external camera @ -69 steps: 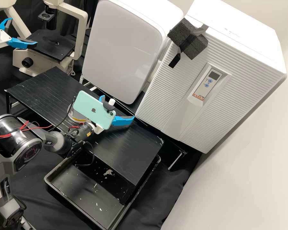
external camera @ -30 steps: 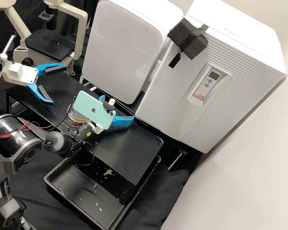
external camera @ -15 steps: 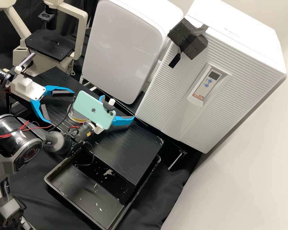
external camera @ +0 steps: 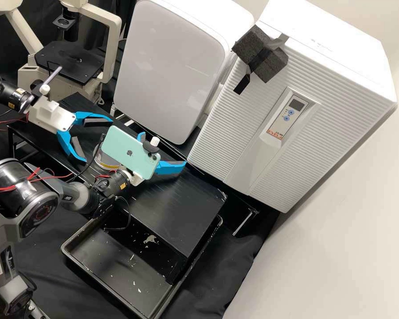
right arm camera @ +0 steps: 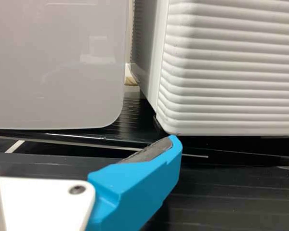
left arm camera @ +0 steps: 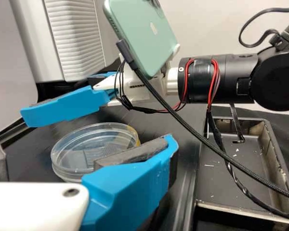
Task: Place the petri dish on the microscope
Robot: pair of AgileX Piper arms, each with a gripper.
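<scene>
Left gripper (external camera: pixel 98 139): jaws spread wide, released, near petri dish (left arm camera: pixel 82 147). Right gripper (external camera: pixel 164 149): jaws also parted, released. Count: two grippers; one petri dish, on black tabletop (external camera: pixel 181 217); one microscope (external camera: pixel 68 64).

The right gripper (external camera: pixel 164 149) has its blue fingers (right arm camera: pixel 139 187) spread well apart (one wears a dark grey pad (right arm camera: pixel 151 151)) over the black counter (right arm camera: pixel 231 202). Beyond the counter's long edge, a smooth pale panel (right arm camera: pixel 53 62) and a ribbed white cabinet (right arm camera: pixel 231 72) stand side by side, a narrow gap between.
</scene>
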